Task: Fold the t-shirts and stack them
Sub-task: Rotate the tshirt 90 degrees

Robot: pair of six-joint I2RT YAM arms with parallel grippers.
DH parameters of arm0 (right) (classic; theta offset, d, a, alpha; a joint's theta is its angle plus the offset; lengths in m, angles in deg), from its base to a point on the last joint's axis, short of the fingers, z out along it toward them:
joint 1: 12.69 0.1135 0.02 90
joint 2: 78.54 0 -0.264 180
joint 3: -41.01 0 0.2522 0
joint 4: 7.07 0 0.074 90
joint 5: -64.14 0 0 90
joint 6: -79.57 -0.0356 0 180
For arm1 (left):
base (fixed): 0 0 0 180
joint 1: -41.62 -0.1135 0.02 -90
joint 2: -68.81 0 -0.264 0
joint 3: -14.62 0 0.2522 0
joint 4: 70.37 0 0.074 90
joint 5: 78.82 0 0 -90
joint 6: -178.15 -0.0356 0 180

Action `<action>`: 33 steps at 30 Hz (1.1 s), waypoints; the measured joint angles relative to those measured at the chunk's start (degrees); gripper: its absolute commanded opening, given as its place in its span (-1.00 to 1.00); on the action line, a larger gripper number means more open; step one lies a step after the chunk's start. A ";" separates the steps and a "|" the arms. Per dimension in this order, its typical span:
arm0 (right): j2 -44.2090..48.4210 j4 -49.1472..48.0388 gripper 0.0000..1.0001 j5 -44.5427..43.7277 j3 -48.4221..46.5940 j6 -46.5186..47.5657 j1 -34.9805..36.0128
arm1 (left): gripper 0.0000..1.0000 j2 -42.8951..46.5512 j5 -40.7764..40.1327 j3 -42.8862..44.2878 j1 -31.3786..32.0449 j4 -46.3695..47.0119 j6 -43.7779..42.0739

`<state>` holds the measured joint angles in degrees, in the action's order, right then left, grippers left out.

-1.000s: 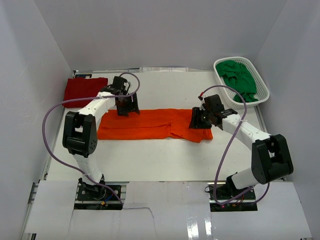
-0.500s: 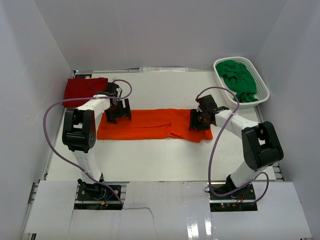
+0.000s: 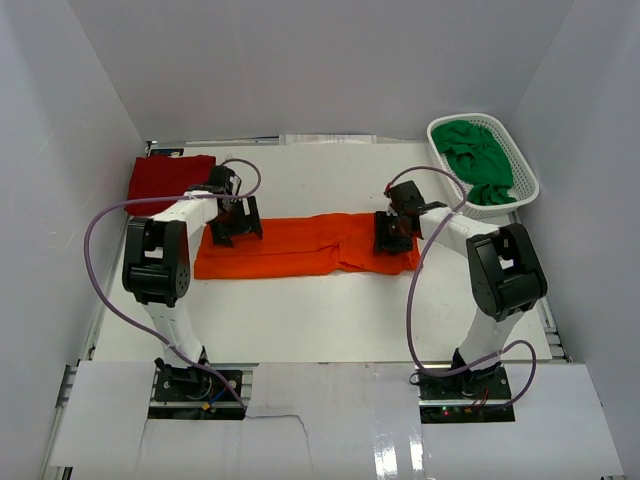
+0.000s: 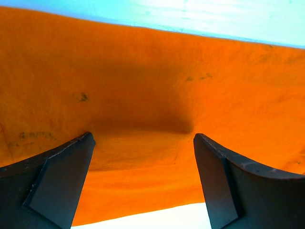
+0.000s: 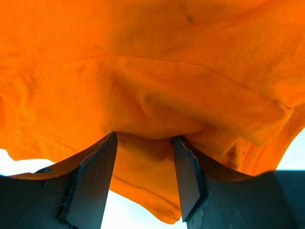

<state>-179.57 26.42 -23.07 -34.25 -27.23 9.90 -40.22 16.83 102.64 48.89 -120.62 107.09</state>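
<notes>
orange shirt overruns both wrist frames. right hand hides its right end from above; green shirt partly sunk in basket.

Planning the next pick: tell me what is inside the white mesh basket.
A crumpled green t-shirt fills most of the white mesh basket, far right on the table. Nothing else shows in it. Whether anything lies beneath the shirt cannot be seen, because the cloth covers the basket's floor.
</notes>
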 measured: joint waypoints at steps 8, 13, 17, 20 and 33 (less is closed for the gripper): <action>-10.86 1.18 0.14 0.90 -14.08 2.05 -2.75 | 0.96 3.61 0.63 -5.29 -0.28 4.87 2.19; -19.63 2.99 0.14 3.02 -26.67 3.85 -6.08 | 0.96 10.45 1.31 -14.23 -0.55 9.33 7.54; -25.46 4.35 0.14 5.68 -35.39 4.96 -7.96 | 0.96 18.45 3.50 -23.08 -0.24 9.97 13.00; -29.73 5.53 0.15 7.96 -41.94 5.79 -8.33 | 0.96 22.16 5.20 -26.71 1.70 9.62 16.59; -47.23 3.98 0.16 22.77 -67.47 3.48 -11.67 | 0.96 28.79 10.19 -35.74 20.33 15.37 30.29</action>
<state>-226.81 30.40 -0.30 -101.72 -23.75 -1.77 -11.44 27.02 66.90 69.21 -105.26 137.38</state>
